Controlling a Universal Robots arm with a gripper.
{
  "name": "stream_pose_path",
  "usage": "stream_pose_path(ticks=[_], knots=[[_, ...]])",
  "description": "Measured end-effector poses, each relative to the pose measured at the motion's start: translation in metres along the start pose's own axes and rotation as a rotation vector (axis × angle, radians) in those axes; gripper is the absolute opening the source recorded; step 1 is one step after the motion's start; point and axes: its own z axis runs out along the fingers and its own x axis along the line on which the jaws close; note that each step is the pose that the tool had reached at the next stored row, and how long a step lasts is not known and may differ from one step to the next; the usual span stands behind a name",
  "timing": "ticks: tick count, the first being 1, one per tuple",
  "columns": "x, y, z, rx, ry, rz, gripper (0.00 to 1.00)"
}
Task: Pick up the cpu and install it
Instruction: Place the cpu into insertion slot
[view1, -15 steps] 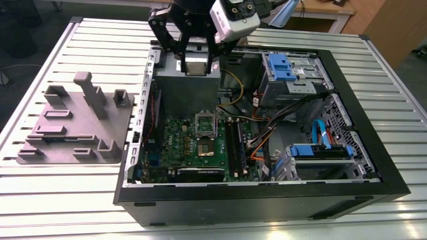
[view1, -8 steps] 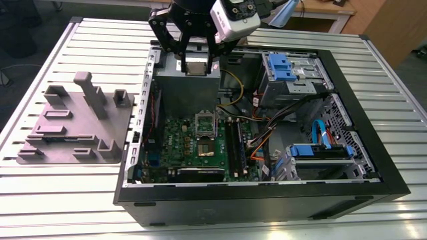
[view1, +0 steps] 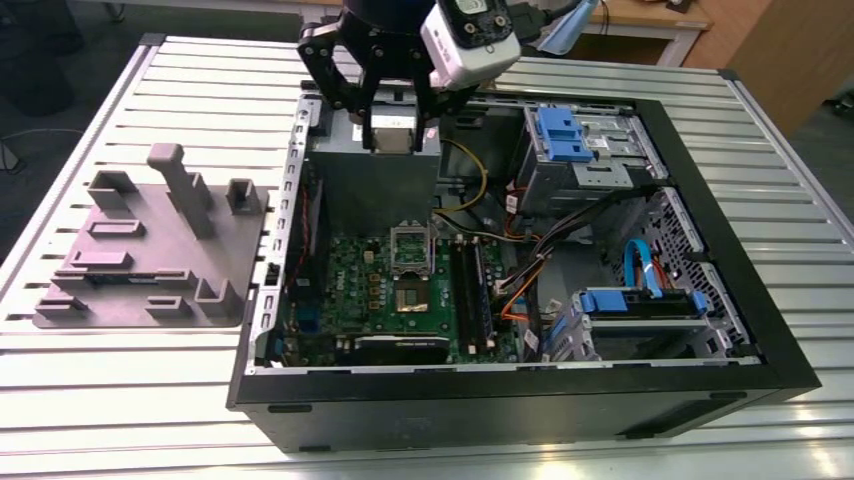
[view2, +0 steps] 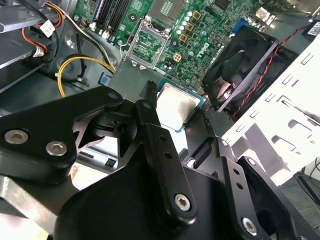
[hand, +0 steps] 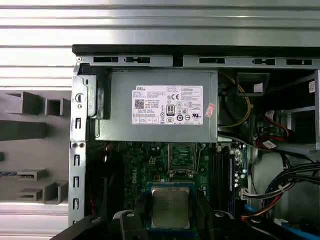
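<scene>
My arm is cut off at the upper edge of the exterior view, and my own black linkages cover much of the second wrist view. In the first wrist view they hide the near edge of the cpu (hand: 170, 207).

My pincer (hand: 170, 215) is pinching the cpu by two opposite edges. In the exterior view I hold it high over the far end of the open computer case (view1: 534, 385), well apart from everything inside.

The chip lies flat with its silvery metal top facing up toward both wrist cameras and a thin green rim showing around it. It is square, so it has no long axis. In the first wrist view its edges run about parallel with the case walls.

The case lies on its side on the slatted desk (view1: 120, 400). It holds the green motherboard (view1: 387, 300), the silver power supply (hand: 160, 105), a black fan (view2: 240, 75), cable bundles, and drive bays with blue clips (view1: 574, 135). The socket (hand: 181, 160) sits on the board, open and empty.

A grey fixture plate (view1: 147, 250) lies on the desk beside the case, on the exterior view's left.
</scene>
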Motion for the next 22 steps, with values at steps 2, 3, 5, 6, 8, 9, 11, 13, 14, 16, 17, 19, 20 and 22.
stream_pose_path(ticks=[2, 3, 5, 6, 8, 9, 11, 13, 14, 16, 17, 19, 20, 22], knots=[[-0.0003, -0.0002, 0.0029, 0.0002, 0.0002, 0.000, 0.47], [-0.0013, -0.0003, 0.0043, 0.0003, 0.0004, 0.000, 0.47], [-0.0043, -0.0004, 0.0069, 0.0002, 0.0005, 0.000, 0.47], [-0.0055, -0.0004, 0.0082, 0.0000, 0.0004, 0.000, 0.47], [-0.0063, -0.0006, 0.0108, -0.0001, 0.0003, 0.000, 0.47], [-0.0065, -0.0011, 0.0119, 0.0001, 0.0003, 0.000, 0.47], [-0.0064, -0.0022, 0.0139, 0.0000, 0.0003, 0.000, 0.47], [-0.0064, -0.0024, 0.0145, 0.0003, 0.0004, 0.000, 0.47], [-0.0065, -0.0024, 0.0145, 0.0004, 0.0005, 0.000, 0.47], [-0.0065, -0.0024, 0.0148, 0.0001, 0.0004, 0.000, 0.47], [-0.0065, -0.0024, 0.0152, 0.0000, 0.0003, 0.000, 0.47], [-0.0065, -0.0025, 0.0155, 0.0001, 0.0004, 0.000, 0.47], [-0.0065, -0.0026, 0.0157, 0.0001, 0.0003, 0.000, 0.47], [-0.0065, -0.0027, 0.0162, 0.0002, 0.0004, 0.000, 0.47]])
